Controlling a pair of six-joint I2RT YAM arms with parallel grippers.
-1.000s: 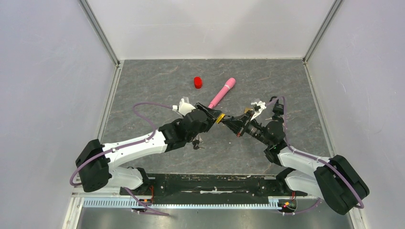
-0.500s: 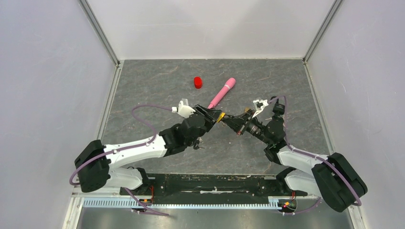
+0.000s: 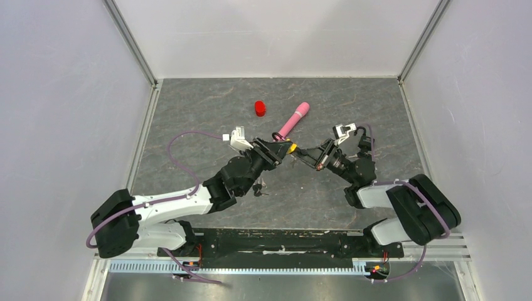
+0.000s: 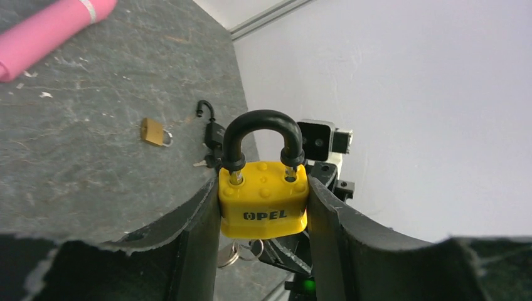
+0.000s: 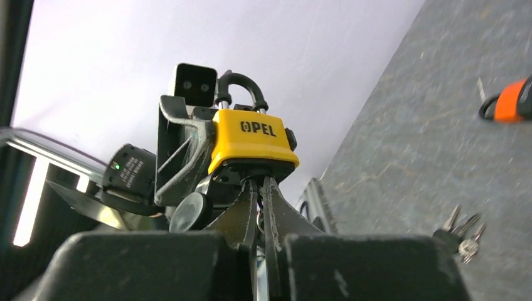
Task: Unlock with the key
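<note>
A yellow padlock marked OPEL, with a black shackle arching up, is clamped by its sides in my left gripper. From above, the padlock sits where both arms meet over the table's middle. My right gripper is shut under the padlock, its tips against the underside. The key is pinched between them and almost wholly hidden. A key ring with a spare key dangles below the lock. I cannot tell whether the shackle is released.
A pink cylinder and a red cap lie farther back. A small brass padlock and a black one rest on the table. An orange padlock and a key bunch lie to the left.
Both arms have risen a little, carrying padlock and key almost straight up. The right wrist has rolled and its elbow has folded in. Both grips are unchanged.
</note>
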